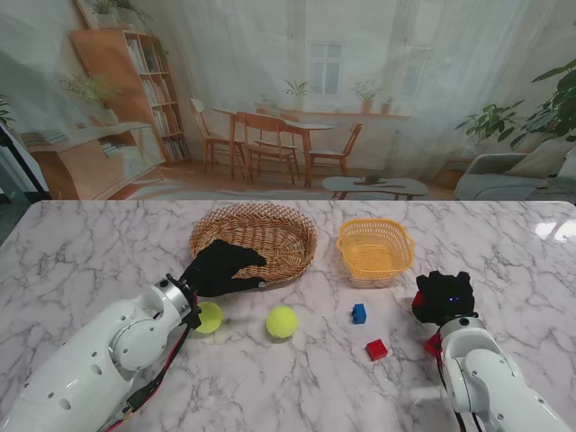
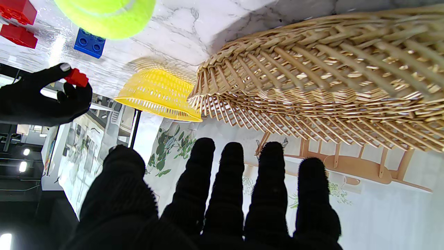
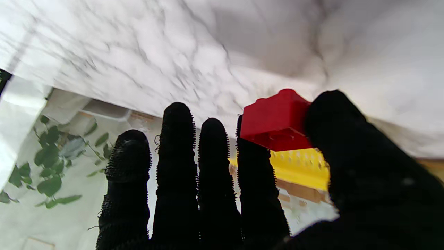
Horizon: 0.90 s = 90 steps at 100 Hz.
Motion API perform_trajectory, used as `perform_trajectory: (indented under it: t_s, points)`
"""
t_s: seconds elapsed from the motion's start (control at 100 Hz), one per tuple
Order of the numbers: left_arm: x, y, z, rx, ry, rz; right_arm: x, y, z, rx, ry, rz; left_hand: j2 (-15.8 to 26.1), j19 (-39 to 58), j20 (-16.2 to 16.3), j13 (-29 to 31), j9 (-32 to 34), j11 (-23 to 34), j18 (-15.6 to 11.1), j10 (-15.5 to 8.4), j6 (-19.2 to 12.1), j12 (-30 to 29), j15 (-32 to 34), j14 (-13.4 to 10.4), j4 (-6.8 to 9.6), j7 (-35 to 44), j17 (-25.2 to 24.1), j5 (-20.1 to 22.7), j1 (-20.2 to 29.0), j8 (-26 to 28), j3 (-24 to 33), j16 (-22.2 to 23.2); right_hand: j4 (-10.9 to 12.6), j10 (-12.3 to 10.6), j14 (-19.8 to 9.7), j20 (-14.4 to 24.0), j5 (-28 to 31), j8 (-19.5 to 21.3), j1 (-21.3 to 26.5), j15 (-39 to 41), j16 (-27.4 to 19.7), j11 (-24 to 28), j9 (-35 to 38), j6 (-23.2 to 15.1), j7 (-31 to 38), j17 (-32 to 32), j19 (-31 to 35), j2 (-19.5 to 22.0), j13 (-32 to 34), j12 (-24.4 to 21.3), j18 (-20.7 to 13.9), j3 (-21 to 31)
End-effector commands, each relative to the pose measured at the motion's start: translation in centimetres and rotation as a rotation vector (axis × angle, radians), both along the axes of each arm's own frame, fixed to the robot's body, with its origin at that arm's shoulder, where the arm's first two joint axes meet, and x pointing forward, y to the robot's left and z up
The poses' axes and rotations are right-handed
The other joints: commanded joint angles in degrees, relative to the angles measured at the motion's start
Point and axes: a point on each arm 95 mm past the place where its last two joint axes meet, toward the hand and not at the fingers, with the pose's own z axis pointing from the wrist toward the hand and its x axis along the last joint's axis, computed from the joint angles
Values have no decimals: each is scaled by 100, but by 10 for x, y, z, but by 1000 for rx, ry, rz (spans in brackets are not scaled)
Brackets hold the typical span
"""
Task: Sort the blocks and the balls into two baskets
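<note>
- Stand view: the left robot hand (image 1: 219,269), fingers spread and holding nothing, rests at the wicker basket (image 1: 256,238) rim, with two tennis balls (image 1: 282,321) on the worktop (image 1: 90,252) nearer to me.
- Left wrist view: the right robot hand (image 2: 41,97) pinches a red block (image 2: 77,77).
- Right wrist view: thumb and forefinger clamp that red block, with the yellow basket (image 3: 298,166) beyond.

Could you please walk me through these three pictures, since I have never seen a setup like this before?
This is a robot with two white arms ending in black-gloved, five-fingered hands. The wide picture looks down from its stand; the other two come from cameras on each wrist and appear upside down. On the marble table stand a wicker basket and a yellow basket. Two tennis balls, a blue block and two red blocks lie nearer to me. The left hand is open at the wicker basket's rim. The right hand pinches another red block.
</note>
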Motion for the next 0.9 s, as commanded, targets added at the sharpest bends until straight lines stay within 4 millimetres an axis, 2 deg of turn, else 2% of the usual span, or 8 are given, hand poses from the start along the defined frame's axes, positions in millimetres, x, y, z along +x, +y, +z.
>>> perform_trajectory:
  t_s: [0.0, 0.16, 0.34, 0.6, 0.89]
  points:
    - [-1, -2, -1, 9, 12, -6, 0, 7, 14, 11, -44, 28, 151, -139, 89, -44, 115, -19, 128, -61, -124, 51, 4, -38, 108, 52, -68, 115, 63, 60, -40, -11, -9, 12, -32, -7, 161, 21, 577, 377, 98, 168, 86, -461, 716, 49, 143, 41, 145, 55, 39, 246]
    - [-1, -2, -1, 9, 13, -6, 2, 11, 44, 17, -83, 99, 150, -139, 90, -33, 121, -15, 132, -60, -124, 53, 9, -35, 108, 56, -65, 121, 67, 62, -40, -9, -7, 3, -28, -13, 175, -8, 559, 368, 95, 137, 107, -458, 723, 54, 148, 11, 145, 45, 50, 241]
    - [0, -2, -2, 7, 15, -5, 13, 16, 66, 10, -96, 164, 151, -135, 94, -26, 128, -12, 140, -55, -122, 55, 14, -32, 111, 58, -62, 124, 77, 63, -33, -4, 1, -3, -28, -20, 187, -26, 552, 359, 90, 115, 120, -455, 727, 78, 155, 6, 164, 39, 43, 251]
    - [0, -2, -2, 11, 18, -7, 49, 36, 87, -2, -85, 245, 151, -135, 96, -22, 127, -11, 140, -58, -121, 56, 17, -38, 108, 58, -63, 121, 61, 62, -42, -1, 15, -32, -53, -31, 177, -64, 552, 279, 57, 59, 109, -475, 693, 78, 159, 23, 158, 23, 43, 281]
    - [0, -2, -3, 11, 19, -6, 94, 62, 98, -2, -30, 272, 151, -136, 96, -16, 132, -6, 140, -57, -119, 58, 20, -30, 111, 63, -66, 125, 78, 63, -35, 3, 16, -77, -96, -52, 136, -96, 458, 107, -16, -16, 93, -512, 655, 142, 165, 23, 181, -9, -10, 291]
